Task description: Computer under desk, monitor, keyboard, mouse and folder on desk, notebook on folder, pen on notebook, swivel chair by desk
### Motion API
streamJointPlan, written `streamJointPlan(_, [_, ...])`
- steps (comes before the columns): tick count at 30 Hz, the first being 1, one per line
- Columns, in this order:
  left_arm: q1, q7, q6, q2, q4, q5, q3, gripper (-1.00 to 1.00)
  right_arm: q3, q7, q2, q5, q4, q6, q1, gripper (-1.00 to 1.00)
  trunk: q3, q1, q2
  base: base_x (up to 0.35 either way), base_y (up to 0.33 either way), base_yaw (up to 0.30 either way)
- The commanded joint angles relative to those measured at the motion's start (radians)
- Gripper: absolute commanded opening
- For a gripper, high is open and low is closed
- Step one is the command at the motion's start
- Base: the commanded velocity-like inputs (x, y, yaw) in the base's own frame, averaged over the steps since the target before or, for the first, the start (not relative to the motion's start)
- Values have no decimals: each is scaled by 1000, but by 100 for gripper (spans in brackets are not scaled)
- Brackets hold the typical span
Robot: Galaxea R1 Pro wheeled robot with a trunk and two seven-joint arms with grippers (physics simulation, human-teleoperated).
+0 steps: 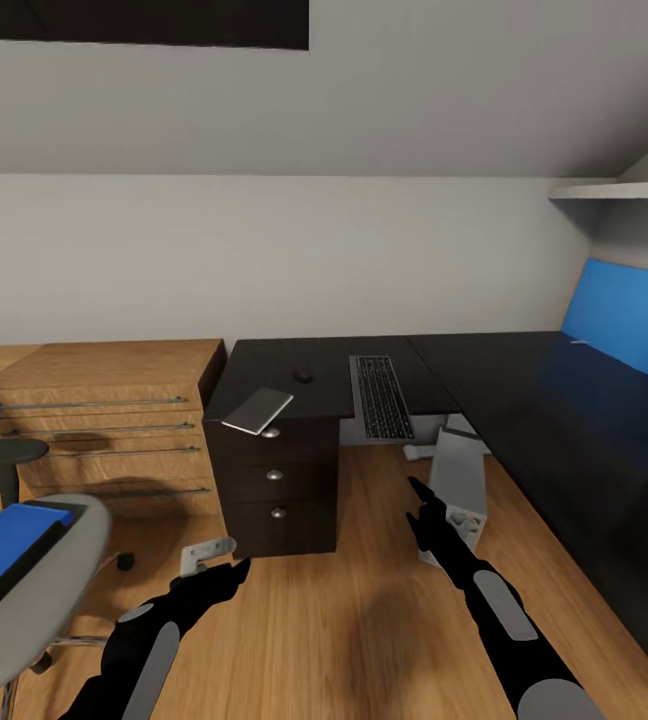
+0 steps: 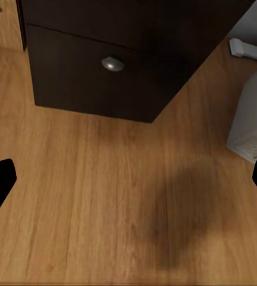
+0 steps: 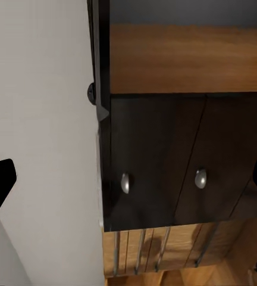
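Both end effectors (image 1: pixel 226 572) (image 1: pixel 420 500) open over floor, computer (image 1: pixel 459 480) just beside right one.

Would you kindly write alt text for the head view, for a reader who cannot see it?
A glossy black L-shaped desk holds a slim silver-grey keyboard, small black mouse and thin grey notebook overhanging its drawer unit. A light grey computer tower stands beneath; a bright blue folder lies on the grey swivel chair.
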Motion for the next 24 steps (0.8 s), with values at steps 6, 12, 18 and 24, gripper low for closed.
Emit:
streamJointPlan(6, [-1,9,4,1,11,11,-1,100,6,2,-3,-7,0,12,-1,100,-1,0,0,20,0,0])
streamJointPlan(12, [-1,8,3,2,21,11,-1,100,8,-2,0,-7,0,11,-1,100,-1,0,0,232,0,0])
streamJointPlan(18, [-1,8,3,2,22,10,-1,100,11,-3,0,-6,0,10,-1,100,-1,0,0,239,0,0])
streamJointPlan(24, [-1,8,2,2,23,9,-1,100,11,-4,0,-4,0,7,-1,100,-1,0,0,100,0,0])
